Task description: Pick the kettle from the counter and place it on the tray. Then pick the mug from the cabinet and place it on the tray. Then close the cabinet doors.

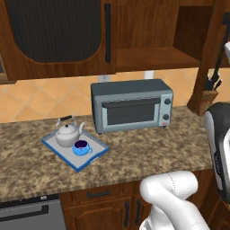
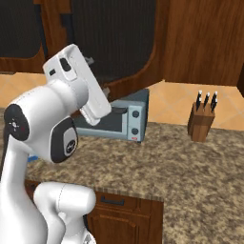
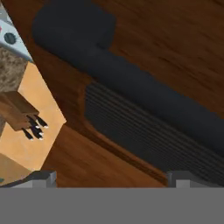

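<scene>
— Now, where are the kettle and the mug to be found?

— Both are seen on the tray (image 1: pixel 94 158), which lies on the counter (image 1: pixel 148 152) to the left of a grey toaster oven (image 1: pixel 131 105). The kettle (image 1: pixel 67 134) is set toward the tray's back, its spout turned to the right. The mug (image 1: pixel 81 147) is placed just in front of it, close beside it; whether the two touch cannot be told.

— And the cabinet?

— Its shelf (image 1: pixel 152 57) is shown bare above the toaster oven. The left door (image 1: pixel 54 36) is seen with its dark mesh panel and its black bar handle (image 1: pixel 107 32) at the shelf's left edge. The right door (image 2: pixel 124 43) is swung out over the counter, as seen from the right base camera.

— How is the gripper held?

— The gripper (image 3: pixel 111 177) is held close against the right door, its two finger tips (image 3: pixel 41 178) spread wide apart at the bottom of the hand camera's picture. Nothing is gripped between them. The door's black bar handle (image 3: pixel 131 83) is seen slanting just beyond the tips, with the ribbed mesh panel (image 3: pixel 148 135) between handle and tips. Contact with the door cannot be judged.

— Anything else on the counter?

— A wooden knife block (image 2: pixel 201 123) is stood to the right of the toaster oven, well apart from the tray.
</scene>
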